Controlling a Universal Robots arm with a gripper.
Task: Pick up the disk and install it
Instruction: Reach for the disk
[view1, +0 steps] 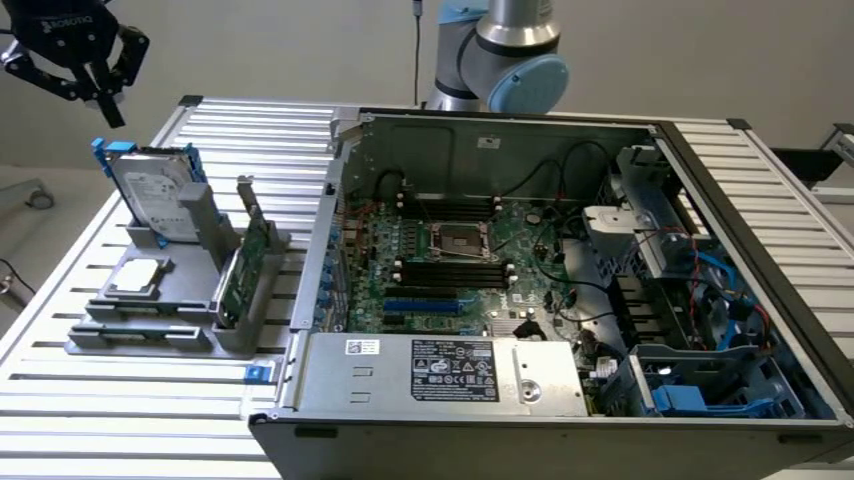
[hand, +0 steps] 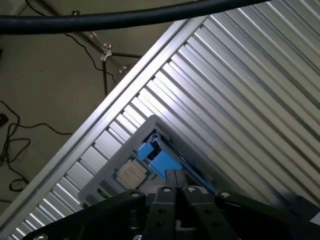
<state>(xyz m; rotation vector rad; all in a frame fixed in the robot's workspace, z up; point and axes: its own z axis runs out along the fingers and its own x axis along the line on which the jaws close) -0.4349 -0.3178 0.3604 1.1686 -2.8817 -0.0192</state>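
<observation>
Hovering above one disk (view1: 151, 192) standing in one holder (view1: 198, 222), one end effector (view1: 107, 106) is clenched empty.

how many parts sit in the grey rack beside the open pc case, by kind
disk: 1
square silver chip: 1
green circuit card: 1
total: 3

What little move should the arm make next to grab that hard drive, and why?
Probably open the jaws before coming any lower. They look shut, pressed together, and hang above the disk, which stands on edge in its grey holder on the slatted table, untouched. Shut jaws likely could not straddle its blue-framed top edge.
</observation>
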